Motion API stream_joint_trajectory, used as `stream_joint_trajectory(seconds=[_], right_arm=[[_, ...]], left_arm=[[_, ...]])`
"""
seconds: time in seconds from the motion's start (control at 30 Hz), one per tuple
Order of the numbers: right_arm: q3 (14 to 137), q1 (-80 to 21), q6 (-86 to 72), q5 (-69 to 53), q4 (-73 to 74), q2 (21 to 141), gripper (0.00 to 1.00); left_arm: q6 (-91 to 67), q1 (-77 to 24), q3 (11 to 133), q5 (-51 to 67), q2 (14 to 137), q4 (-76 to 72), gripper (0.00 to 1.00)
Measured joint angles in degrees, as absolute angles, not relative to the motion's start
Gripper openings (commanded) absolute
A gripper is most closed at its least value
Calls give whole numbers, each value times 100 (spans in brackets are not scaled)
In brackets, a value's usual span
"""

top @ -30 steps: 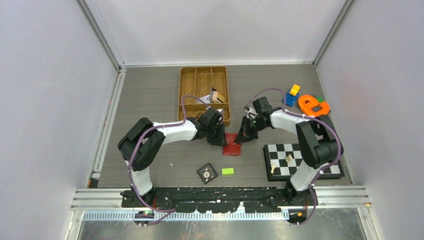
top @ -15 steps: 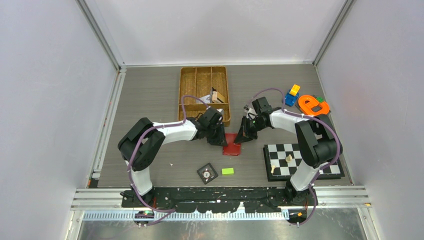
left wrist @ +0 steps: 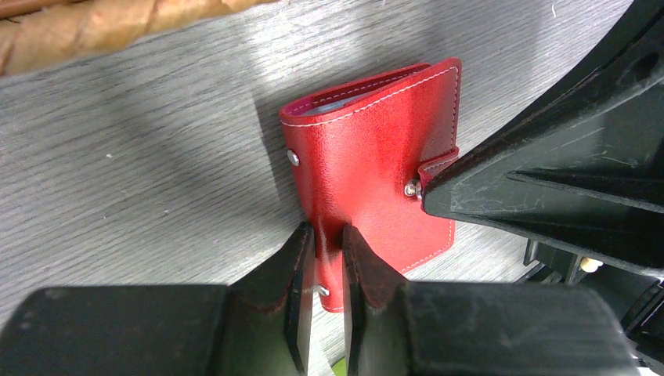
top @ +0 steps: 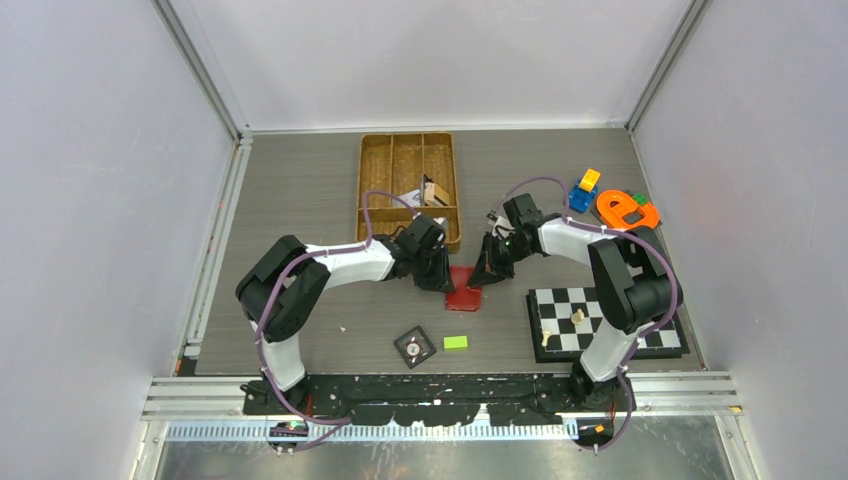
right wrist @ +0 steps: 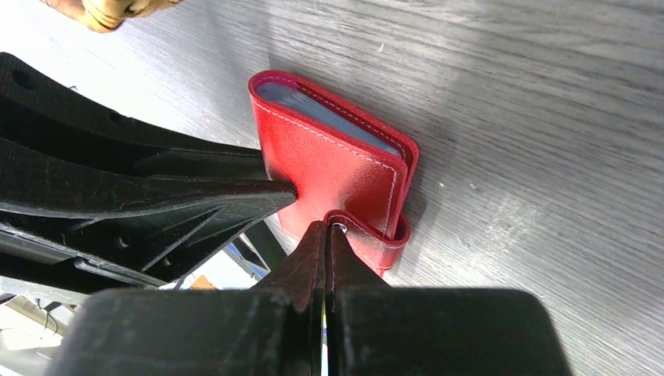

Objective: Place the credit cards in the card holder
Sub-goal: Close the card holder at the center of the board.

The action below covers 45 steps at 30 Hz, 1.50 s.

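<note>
Wallet point(left wrist: 368, 157), one, folded on bench point(left wrist: 117, 157): left claw point(left wrist: 327, 241) pinches its near edge; right claw point(right wrist: 326, 229) fully closed, tips touching the single tab point(right wrist: 380, 233).

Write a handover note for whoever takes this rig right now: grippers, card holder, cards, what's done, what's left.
Left gripper: shut on the card holder, pinching its near edge.
Right gripper: shut on the holder's closing tab.
Card holder: between the two grippers, folded nearly shut; the tab looks unsnapped.
Credit cards: none visible loose. Grey-blue layers show inside the fold; I cannot tell whether they are cards or pockets.
Done: loading, probably.
Left: likely snap the tab shut, then release both grips.
</note>
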<state>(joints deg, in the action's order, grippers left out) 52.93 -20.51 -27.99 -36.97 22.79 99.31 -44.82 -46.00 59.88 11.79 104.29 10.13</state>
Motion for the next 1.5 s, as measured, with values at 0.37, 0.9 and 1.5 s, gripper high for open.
stream_joint_trajectory(seconds=[0.37, 0.9, 1.5], right_arm=[[5356, -2080, -2799, -3629, 2377, 9979, 1], [5546, -2270, -2886, -3212, 2648, 9992, 1], [5767, -2502, -3096, -2705, 2952, 10073, 0]], left_arm=[[-4480, -4600, 5990, 1179, 10429, 1013, 16], [-4480, -4600, 5990, 1181, 10429, 1013, 15], [-4482, -4600, 5990, 1181, 10429, 1013, 14]])
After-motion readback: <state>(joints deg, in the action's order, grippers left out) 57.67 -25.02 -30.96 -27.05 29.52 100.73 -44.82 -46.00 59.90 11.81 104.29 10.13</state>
